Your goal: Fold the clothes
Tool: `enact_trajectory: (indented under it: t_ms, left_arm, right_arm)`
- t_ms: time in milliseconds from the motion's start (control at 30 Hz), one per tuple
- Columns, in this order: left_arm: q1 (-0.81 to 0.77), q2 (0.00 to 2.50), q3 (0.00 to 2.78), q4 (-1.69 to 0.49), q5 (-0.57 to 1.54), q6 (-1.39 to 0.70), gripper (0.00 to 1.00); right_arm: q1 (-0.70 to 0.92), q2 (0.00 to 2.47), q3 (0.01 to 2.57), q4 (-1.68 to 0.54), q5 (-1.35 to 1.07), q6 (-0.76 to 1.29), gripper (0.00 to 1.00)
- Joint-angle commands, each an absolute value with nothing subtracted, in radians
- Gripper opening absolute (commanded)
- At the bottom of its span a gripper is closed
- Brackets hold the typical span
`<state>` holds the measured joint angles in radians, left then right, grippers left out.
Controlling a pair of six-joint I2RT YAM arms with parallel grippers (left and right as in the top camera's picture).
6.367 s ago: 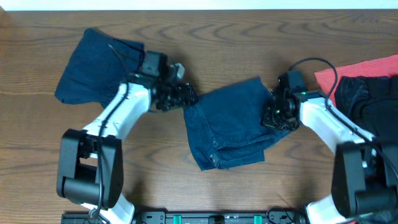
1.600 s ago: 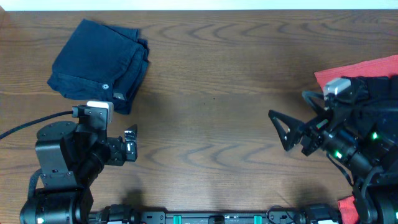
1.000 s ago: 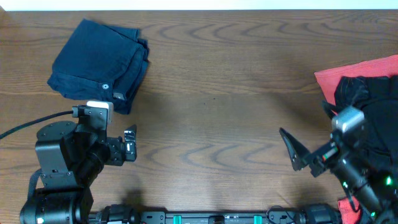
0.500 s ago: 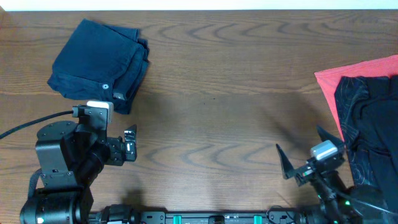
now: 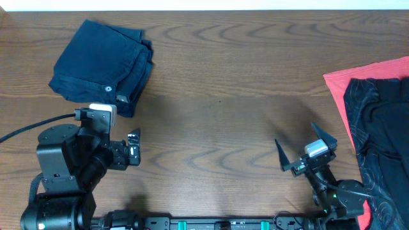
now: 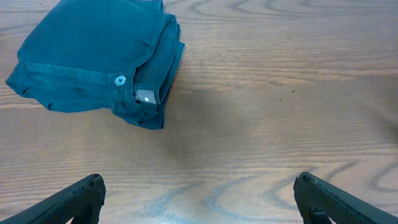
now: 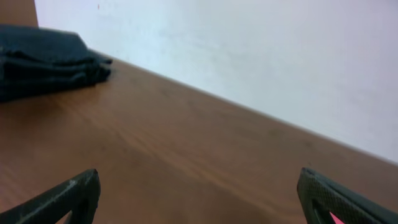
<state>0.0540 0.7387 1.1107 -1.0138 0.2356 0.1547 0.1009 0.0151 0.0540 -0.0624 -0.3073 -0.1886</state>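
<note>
1. 1 folded navy shorts bundle [image 5: 102,67], far-left of surface [image 5: 217,96], near left tool [image 6: 199,186].
2. 2 tools, both spread wide, gripping nothing; right tool [image 5: 300,145] well apart from bundle.
3. R edge: 1 red cloth [image 5: 335,83], 1 black garment [image 5: 383,128] atop.

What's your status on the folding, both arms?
Left gripper open, empty. Right gripper open, empty. Navy shorts folded, far left. Black garment on red cloth unfolded, right edge; nothing blocking.
</note>
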Motion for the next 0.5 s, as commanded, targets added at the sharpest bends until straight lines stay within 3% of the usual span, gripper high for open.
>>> enact_trajectory:
  t_ms: [0,467]
  left_arm:
    - [0.049,0.739,1.118,-1.013,0.231,0.161,0.98]
    - [0.049,0.739,1.118,-1.013,0.231,0.161,0.98]
  right_arm:
    - [0.09,0.006,0.003,0.002,-0.319,-0.188,0.99]
    - [0.09,0.007,0.006,-0.045,-0.322,-0.188,0.99]
